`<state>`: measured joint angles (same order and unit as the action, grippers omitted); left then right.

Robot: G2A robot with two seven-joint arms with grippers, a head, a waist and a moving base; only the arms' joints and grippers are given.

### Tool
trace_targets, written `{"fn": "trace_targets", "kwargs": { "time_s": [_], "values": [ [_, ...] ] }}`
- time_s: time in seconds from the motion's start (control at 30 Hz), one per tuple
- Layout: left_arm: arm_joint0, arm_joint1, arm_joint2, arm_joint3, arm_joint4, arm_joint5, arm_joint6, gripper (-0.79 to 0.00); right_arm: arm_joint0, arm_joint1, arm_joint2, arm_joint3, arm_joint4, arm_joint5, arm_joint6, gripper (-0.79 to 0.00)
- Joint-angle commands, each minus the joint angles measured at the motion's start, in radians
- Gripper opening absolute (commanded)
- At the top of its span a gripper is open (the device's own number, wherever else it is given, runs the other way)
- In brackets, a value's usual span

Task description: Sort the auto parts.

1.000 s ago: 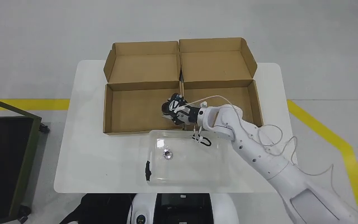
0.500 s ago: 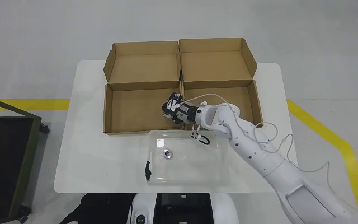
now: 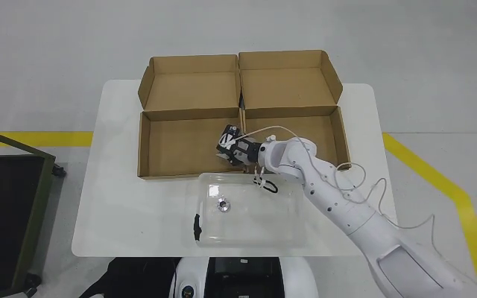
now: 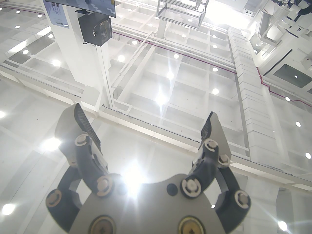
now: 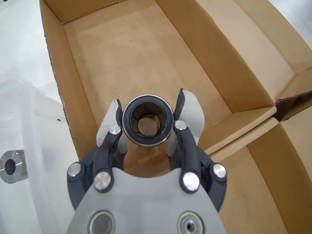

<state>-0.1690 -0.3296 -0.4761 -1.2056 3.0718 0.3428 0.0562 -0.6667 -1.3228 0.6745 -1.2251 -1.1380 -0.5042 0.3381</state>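
White table (image 3: 112, 186) carries everything; bare top shows down both sides, widest to the left of the boxes and bin. Two cardboard boxes sit side by side at the far half, lids folded back, inner walls touching: left box (image 3: 175, 145) (image 5: 136, 57) and right box (image 3: 328, 130) (image 5: 263, 171). Clear plastic bin (image 3: 298, 223) (image 5: 31, 113) sits at the near edge, its far rim right up against the boxes' near walls. The right arm reaches in diagonally over the bin's far right corner. Right gripper (image 3: 227, 141) (image 5: 149, 97) is above the right-hand end of the left box, near the shared wall, w/ brown box floor showing beyond it. Its fingers are clamped on a cylindrical bearing (image 5: 127, 122), black end ring, bore facing the wrist cam, held above the box floor. In the bin: a small metal bushing (image 3: 222, 205) (image 5: 11, 166) w/ centre hole near the far left, and a black part (image 3: 197, 226) at the left rim; the black hook-shaped part (image 3: 268, 185) at the far rim hangs from the arm. Left gripper (image 4: 145, 110) points up at the ceiling, fingers wide apart, nothing between them.
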Motion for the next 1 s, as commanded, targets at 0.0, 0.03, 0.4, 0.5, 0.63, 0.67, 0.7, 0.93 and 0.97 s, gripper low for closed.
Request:
{"fn": "trace_targets", "kwargs": {
  "time_s": [0.0, 0.03, 0.4, 0.5, 0.63, 0.67, 0.7, 0.93, 0.97],
  "values": [
    [0.0, 0.0, 0.0, 0.0, 0.0, 0.0, 0.0, 0.0, -0.001, -0.002, 0.004, -0.002, 0.001, 0.0, -0.002, -0.403],
    [0.0, 0.0, 0.0, 0.0, 0.0, 0.0, 0.0, 0.0, -0.001, -0.002, 0.008, -0.005, 0.001, -0.002, -0.005, -0.4],
    [0.0, 0.0, 0.0, 0.0, 0.0, 0.0, 0.0, 0.0, -0.106, 0.045, 0.125, -0.297, -0.082, -0.063, 0.008, -0.302],
    [0.0, 0.0, 0.0, 0.0, 0.0, 0.0, 0.0, 0.0, -0.166, 0.063, 0.16, -0.395, -0.11, -0.082, 0.03, -0.212],
    [0.0, 0.0, 0.0, 0.0, 0.0, 0.0, 0.0, 0.0, -0.262, 0.088, 0.199, -0.527, -0.156, -0.126, 0.054, -0.151],
    [0.0, 0.0, 0.0, 0.0, 0.0, 0.0, 0.0, 0.0, -0.286, 0.093, 0.206, -0.555, -0.172, -0.139, 0.06, -0.135],
    [0.0, 0.0, 0.0, 0.0, 0.0, 0.0, 0.0, 0.0, -0.308, 0.099, 0.213, -0.578, -0.188, -0.147, 0.063, -0.126],
    [0.0, 0.0, 0.0, 0.0, 0.0, 0.0, 0.0, 0.0, -0.432, 0.126, 0.239, -0.666, -0.293, -0.198, 0.068, -0.077],
    [0.0, 0.0, 0.0, 0.0, 0.0, 0.0, 0.0, 0.0, -0.444, 0.129, 0.24, -0.669, -0.306, -0.205, 0.066, -0.071]
  ]
}}
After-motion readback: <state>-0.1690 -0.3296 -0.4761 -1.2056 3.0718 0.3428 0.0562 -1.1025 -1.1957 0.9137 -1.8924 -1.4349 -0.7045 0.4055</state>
